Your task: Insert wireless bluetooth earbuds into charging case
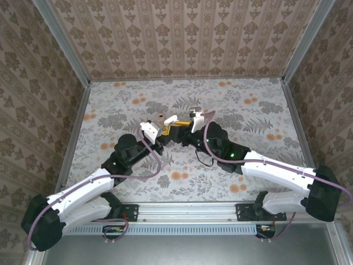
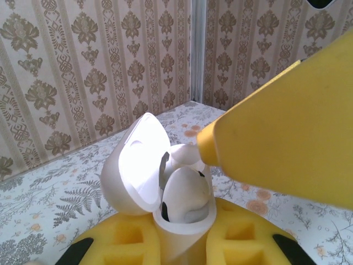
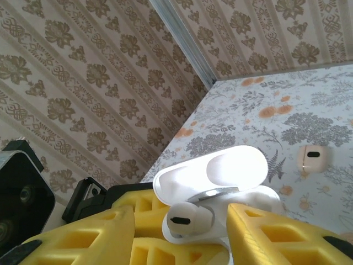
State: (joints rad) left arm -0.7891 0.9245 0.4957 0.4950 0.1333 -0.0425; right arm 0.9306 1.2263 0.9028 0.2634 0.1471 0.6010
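The left arm reaches from the near-left corner of the table point(image 1: 248, 160) toward its middle, elbow low and forearm angled inward. The right arm mirrors it from the near-right corner, so the two wrists meet nose to nose a little left of centre, in the far half of the table. The left gripper point(image 2: 182, 245) is clamped on the lower body of the charging case point(image 2: 165, 221), holding it upright and clear of the table with its lid swung open to one side. An earbud point(image 2: 185, 193) sits in the open case, its rounded head standing above the rim. The right gripper point(image 3: 182, 221) faces the case with its yellow fingers point(image 3: 276, 237) spread wider than the earbud. In its own wrist view a gap shows on each side of the earbud, so nothing is pinched. From the left wrist, one of those fingers lies with its tip against the white parts at the case's opening. A small cream piece point(image 3: 313, 159), rounded and with a dark slot, lies on the table beyond the case and apart from it. The table wears a floral cloth of grey ferns and orange blooms. Damask-patterned walls point(image 1: 187, 38) enclose it on three sides, and a metal rail point(image 1: 187, 210) at the near edge carries the arm bases.
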